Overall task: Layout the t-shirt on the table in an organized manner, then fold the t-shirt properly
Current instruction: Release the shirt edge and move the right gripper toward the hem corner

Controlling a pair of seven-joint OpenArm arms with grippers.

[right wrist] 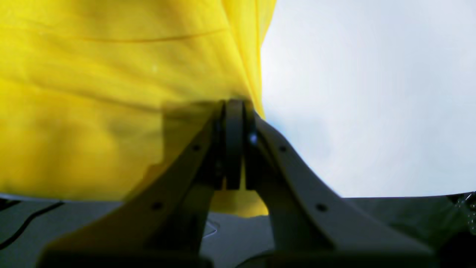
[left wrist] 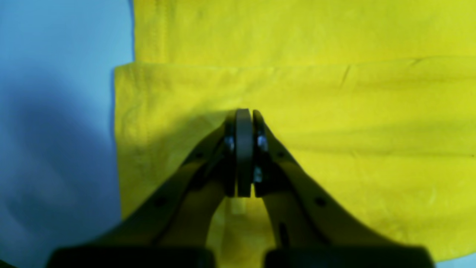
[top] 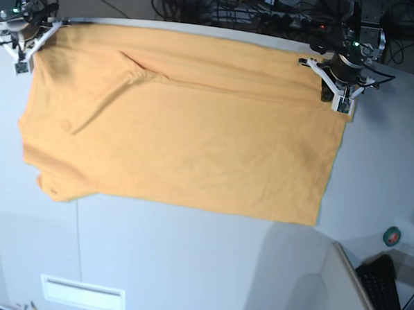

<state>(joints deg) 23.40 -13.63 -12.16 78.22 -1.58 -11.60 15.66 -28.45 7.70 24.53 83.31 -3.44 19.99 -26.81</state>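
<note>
Two grippers pinch the t-shirt [top: 180, 133] on the table [top: 187, 265]: left gripper [top: 338, 99] and right gripper [top: 23, 56] closed on far corners; you're laying it out; next, smooth the wrinkled sleeve.

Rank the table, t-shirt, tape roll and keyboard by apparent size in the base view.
1. table
2. t-shirt
3. keyboard, partly cut off by the frame
4. tape roll
</note>
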